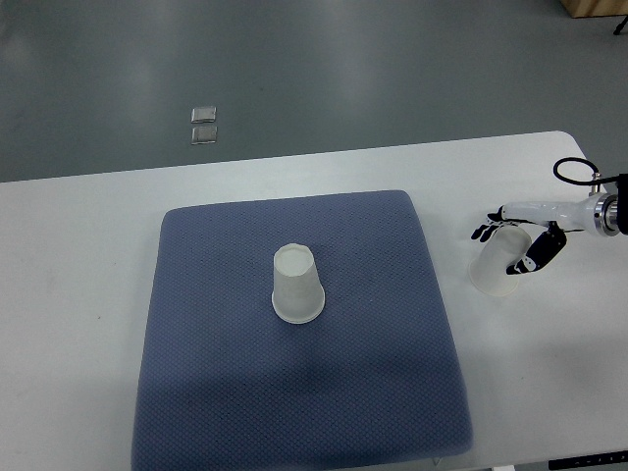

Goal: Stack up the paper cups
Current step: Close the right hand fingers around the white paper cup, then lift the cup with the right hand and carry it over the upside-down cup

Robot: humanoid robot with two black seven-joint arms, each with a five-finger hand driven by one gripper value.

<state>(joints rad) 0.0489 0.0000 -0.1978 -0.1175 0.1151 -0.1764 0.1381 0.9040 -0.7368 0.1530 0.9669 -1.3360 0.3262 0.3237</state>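
Paper cup sits upturned mid-pad; your right hand is around another cup off the pad's right edge.

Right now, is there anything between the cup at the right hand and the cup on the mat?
Nothing visible. The right hand is around a cup on the bare table; only open mat separates it from the upside-down cup.

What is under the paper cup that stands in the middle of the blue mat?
The upside-down paper cup rests directly on the blue mat, which lies on the white table. Its wall hides the inside, so whether anything sits beneath it cannot be seen.
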